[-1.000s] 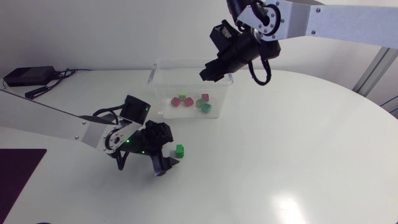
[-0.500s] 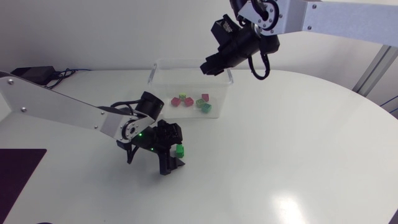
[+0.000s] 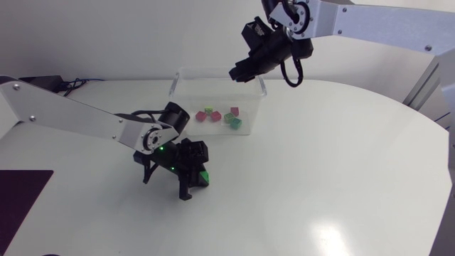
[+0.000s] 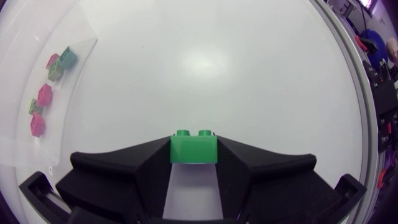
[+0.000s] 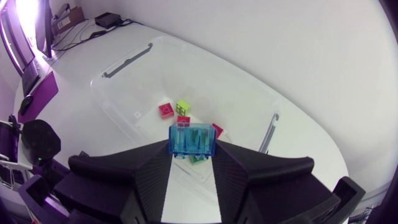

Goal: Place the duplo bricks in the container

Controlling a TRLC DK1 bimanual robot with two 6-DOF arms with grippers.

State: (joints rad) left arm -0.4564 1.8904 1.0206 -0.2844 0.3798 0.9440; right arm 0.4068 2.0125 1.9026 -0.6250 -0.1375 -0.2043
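Note:
My left gripper is shut on a green duplo brick, both fingers pressing its sides. In the head view this gripper sits low on the table in front of the clear container, the green brick at its tip. My right gripper is shut on a translucent blue brick and hangs over the container. From overhead, the right gripper is above the container's far rim. Several pink and green bricks lie inside the container.
A black device with cables lies at the back left. A dark mat covers the front left corner. The table's right half is bare white surface.
My left gripper slid right onto the green brick and closed on it. The right arm shifted slightly back above the container, still holding the blue brick.

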